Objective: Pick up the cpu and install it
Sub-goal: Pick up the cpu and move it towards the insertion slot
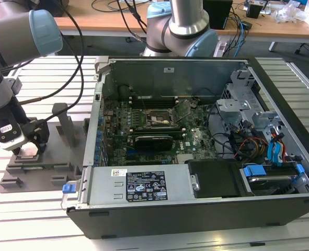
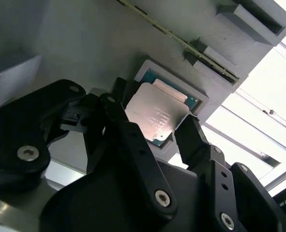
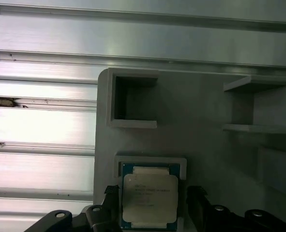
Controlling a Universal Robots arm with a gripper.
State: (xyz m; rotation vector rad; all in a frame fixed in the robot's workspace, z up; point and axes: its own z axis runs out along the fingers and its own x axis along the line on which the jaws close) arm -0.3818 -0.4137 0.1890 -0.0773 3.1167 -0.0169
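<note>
The cpu [image 3: 149, 199], a flat square chip with a silvery top and a thin green edge, lies in a square pocket of the grey plastic tray [image 3: 205, 106]. My gripper [image 3: 152, 193] hangs low over it, open, with one black finger [image 2: 188, 133] on each side of the chip and close to its edges. In the second wrist view the cpu [image 2: 155, 116] sits between the fingers, still in its pocket. In the exterior view my gripper [image 1: 29, 149] is down on the tray [image 1: 44, 167] at the exterior view's left. The motherboard socket [image 1: 155, 119] lies inside the open computer case.
The open computer case [image 1: 196, 130] stands to the exterior view's right of the tray, with a tall metal wall [image 1: 94, 130] facing it. Upright grey fixtures [image 1: 65, 123] rise from the tray. Ribbed aluminium table slats [image 3: 41, 121] surround the tray. A second robot arm [image 1: 183, 26] stands behind the case.
</note>
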